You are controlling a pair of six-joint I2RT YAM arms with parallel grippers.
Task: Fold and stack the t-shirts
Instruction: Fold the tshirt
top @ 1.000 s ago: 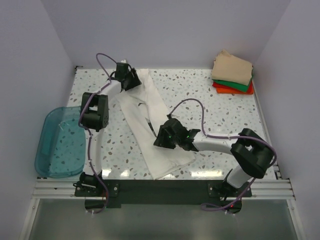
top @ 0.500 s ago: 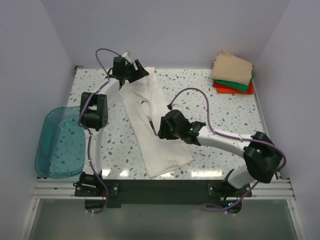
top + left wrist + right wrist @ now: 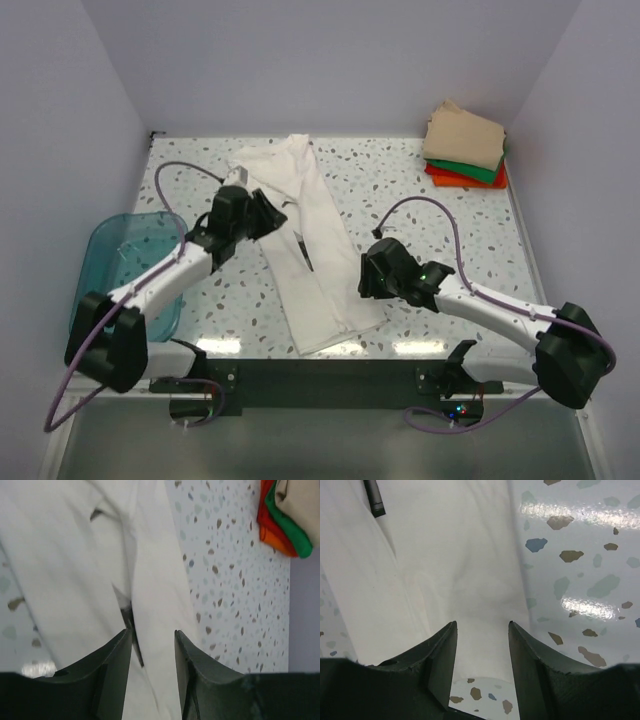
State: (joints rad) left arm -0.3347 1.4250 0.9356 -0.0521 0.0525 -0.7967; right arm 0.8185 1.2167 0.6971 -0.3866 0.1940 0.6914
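Top external: left tool (image 3: 271,213) and right tool (image 3: 366,279) released (empty), flanking white t-shirt (image 3: 322,292)

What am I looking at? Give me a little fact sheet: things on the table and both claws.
Surface: speckled table
Being folded: white t-shirt, a long narrow strip, black print showing
Finished stack: folded shirts, tan, green, orange-red, far right corner
Left claw: open, above the shirt by its print, empty
Right claw: open, above the shirt's near end, empty
Side: teal plastic bin, left edge
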